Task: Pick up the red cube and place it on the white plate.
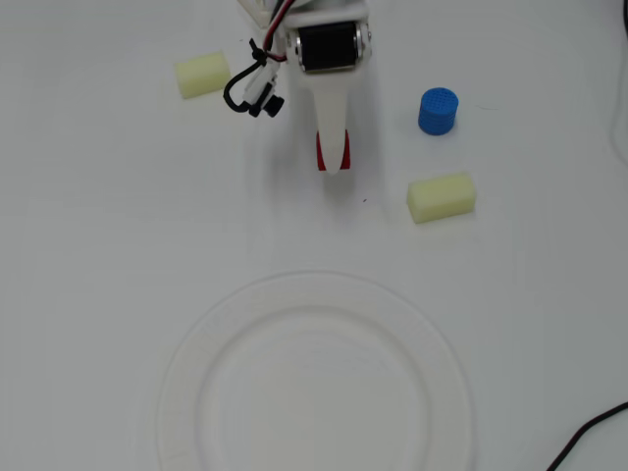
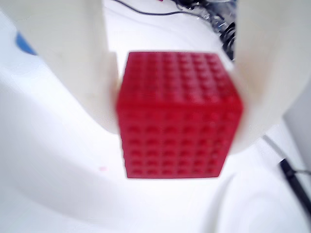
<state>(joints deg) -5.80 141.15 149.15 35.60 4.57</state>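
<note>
The red cube [image 2: 180,114] sits between my gripper's two white fingers [image 2: 73,63], and both sides touch it. In the overhead view only thin red edges of the cube [image 1: 320,151] show beside the white finger that covers it. My gripper [image 1: 334,157] is shut on the cube at the upper middle of the table. I cannot tell whether the cube rests on the table or hangs just above it. The white plate [image 1: 186,363] lies at the bottom centre, well apart from the gripper, and nothing is on it.
A blue cylinder [image 1: 438,111] stands to the right of the gripper. One pale yellow block [image 1: 442,196] lies below the cylinder and another [image 1: 202,75] at the upper left. A black cable [image 1: 589,437] crosses the bottom right corner.
</note>
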